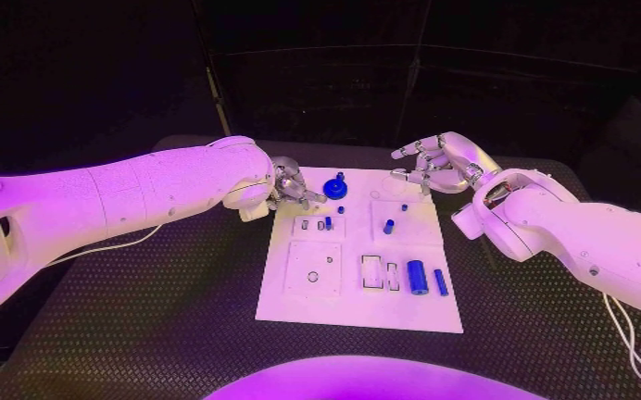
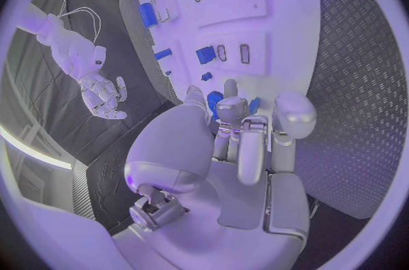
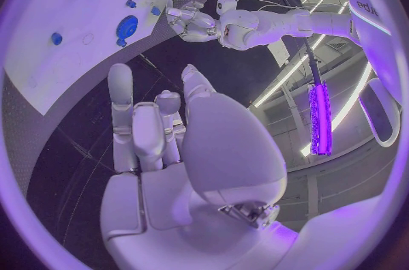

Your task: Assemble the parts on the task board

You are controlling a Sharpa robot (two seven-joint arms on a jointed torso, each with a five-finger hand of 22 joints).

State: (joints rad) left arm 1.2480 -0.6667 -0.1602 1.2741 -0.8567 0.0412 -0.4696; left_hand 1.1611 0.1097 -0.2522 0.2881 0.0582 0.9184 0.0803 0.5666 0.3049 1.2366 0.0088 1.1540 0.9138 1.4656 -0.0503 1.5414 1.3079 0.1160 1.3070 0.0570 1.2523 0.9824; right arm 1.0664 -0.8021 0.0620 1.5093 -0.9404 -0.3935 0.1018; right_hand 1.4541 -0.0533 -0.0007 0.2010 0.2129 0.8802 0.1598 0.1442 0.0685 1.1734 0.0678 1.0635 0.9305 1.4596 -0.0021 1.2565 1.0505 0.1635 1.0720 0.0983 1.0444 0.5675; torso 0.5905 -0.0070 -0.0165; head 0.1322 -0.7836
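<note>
The white task board (image 1: 358, 303) lies mid-table with blue parts on it. A round blue part (image 1: 335, 187) stands at its far edge; small blue pieces (image 1: 389, 226) sit in the middle rows, and a blue cylinder (image 1: 417, 277) and a thin pin (image 1: 441, 281) lie near the right side. My left hand (image 1: 287, 187) hovers at the board's far left corner, fingers apart, fingertips (image 2: 230, 89) just in front of the round blue part (image 2: 215, 101), nothing held. My right hand (image 1: 434, 164) hangs over the far right corner, fingers spread and empty.
The board rests on a black ribbed table (image 1: 147, 307). Empty slots (image 1: 372, 271) and a round hole (image 1: 313, 277) mark the board's near half. A white cable (image 1: 114, 244) trails under my left arm. My right hand (image 2: 102, 93) also appears in the left wrist view.
</note>
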